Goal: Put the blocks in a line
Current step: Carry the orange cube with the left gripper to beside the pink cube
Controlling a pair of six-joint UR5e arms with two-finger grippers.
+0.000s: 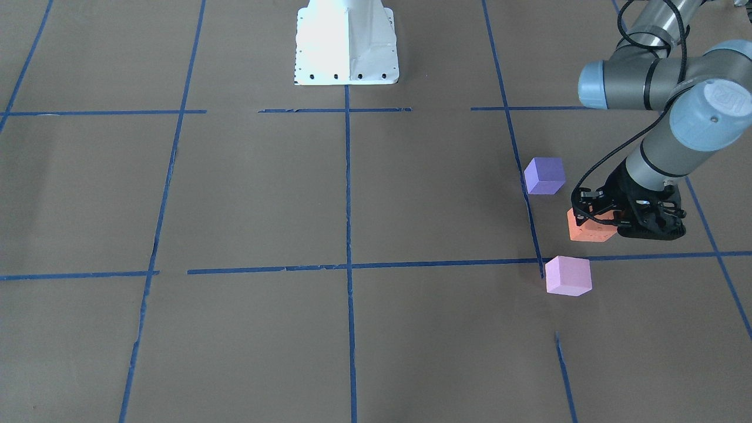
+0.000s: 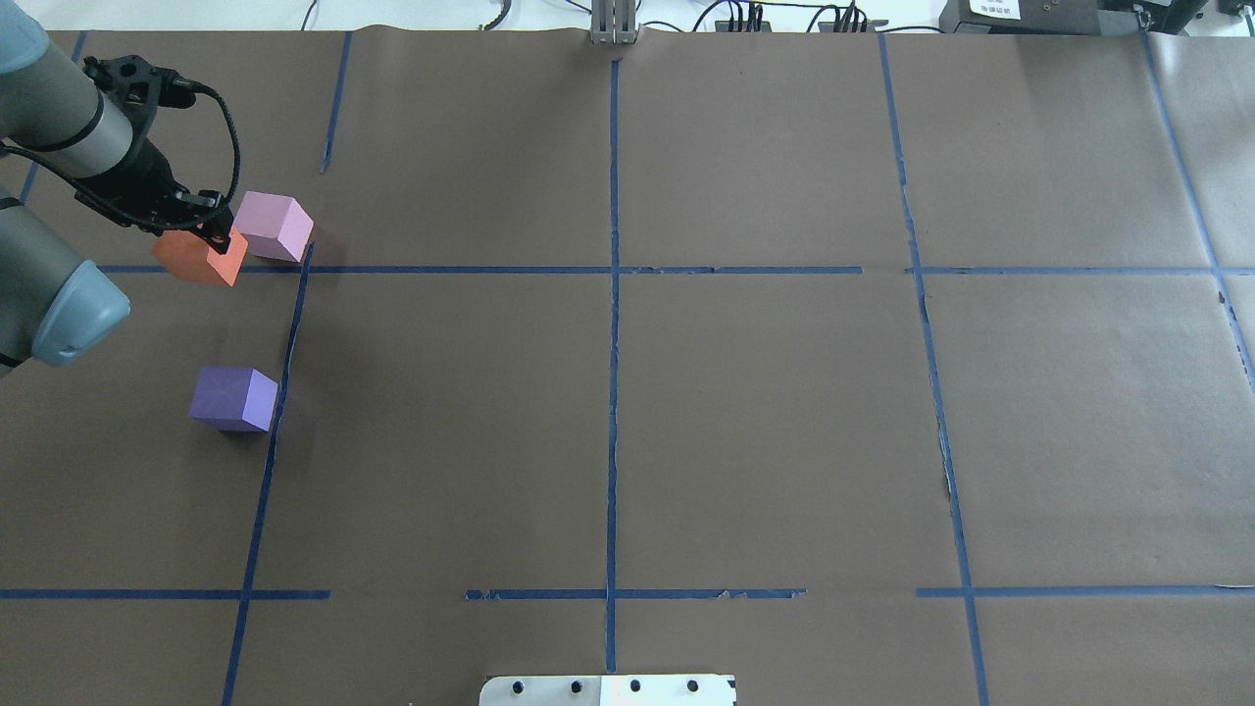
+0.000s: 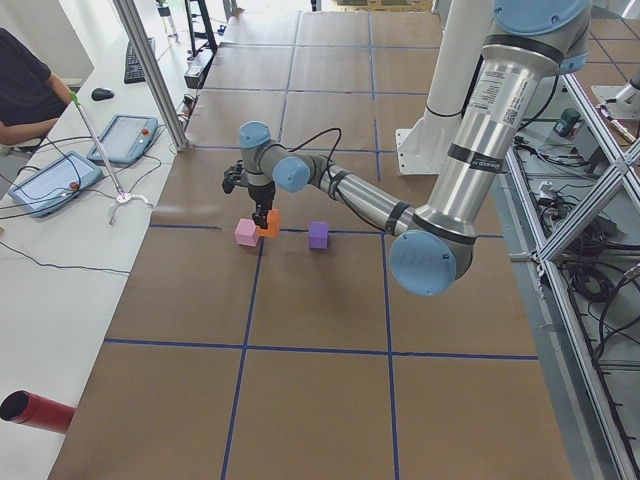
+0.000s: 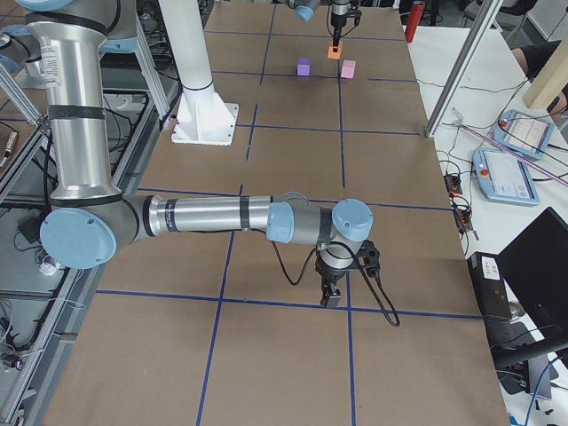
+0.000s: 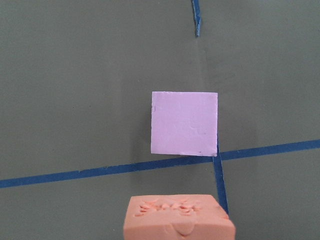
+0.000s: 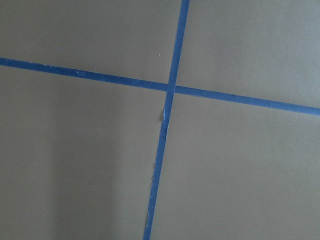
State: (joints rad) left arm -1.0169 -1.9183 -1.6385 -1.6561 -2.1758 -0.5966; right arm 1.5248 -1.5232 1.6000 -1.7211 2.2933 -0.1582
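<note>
Left gripper (image 2: 203, 233) is clamped on the orange block (image 2: 199, 261). Seen from overhead, the pink block (image 2: 276, 227) lies near at its 2 o'clock and the purple block (image 2: 233, 398) at 6. Right gripper (image 4: 332, 295): jaw state cannot be told.

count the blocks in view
3. The orange block sits in the left gripper; the purple block lies toward the robot's base; the pink block lies beyond, by the tape crossing. None look hidden.

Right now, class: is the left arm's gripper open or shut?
Shut on the small orange foam cube: the left gripper's black fingers straddle its top, and it sits at the left wrist view's bottom edge.
</note>
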